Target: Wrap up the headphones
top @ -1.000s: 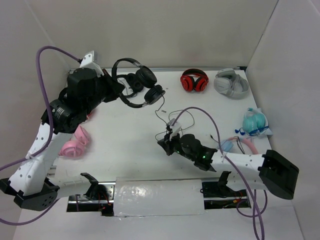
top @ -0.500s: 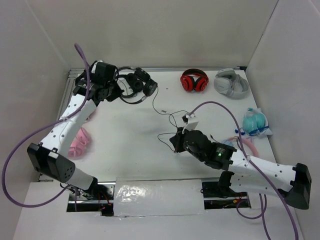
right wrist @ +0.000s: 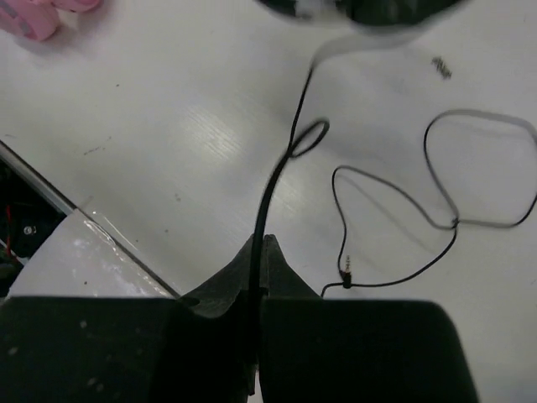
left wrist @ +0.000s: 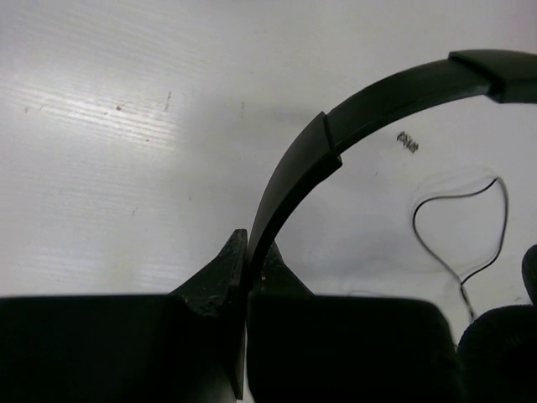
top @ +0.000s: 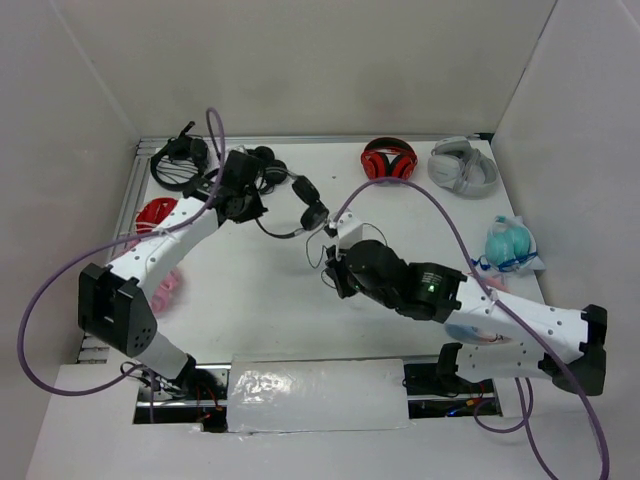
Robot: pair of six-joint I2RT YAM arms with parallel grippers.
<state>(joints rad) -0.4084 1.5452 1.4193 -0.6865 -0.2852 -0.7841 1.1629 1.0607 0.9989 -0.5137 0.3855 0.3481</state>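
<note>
Your left pincer (left wrist: 249, 252) is clamped on the headband (left wrist: 369, 92), holding the headphones (top: 312, 212) at the left-centre of the tabletop (top: 240, 290), likely as an anchor for winding. Your right pincer (right wrist: 258, 252) is clamped on the cable (right wrist: 272, 189), likely to keep it taut. Count: one task set, one cable, two pincers. More than six other sets show: red set (top: 388, 160), second red set (top: 152, 212), black set (top: 180, 165), second black set, grey set (top: 462, 165), teal set (top: 510, 245), pink set (top: 168, 285) at the left, pink and light blue ones at the right.

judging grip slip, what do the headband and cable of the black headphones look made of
Headband: looks like hard plastic, smooth matte black, with a stepped joint between sections. Cable: thin and flexible, likely rubber or plastic sheathed, matte black; it lies in loose loops.
</note>
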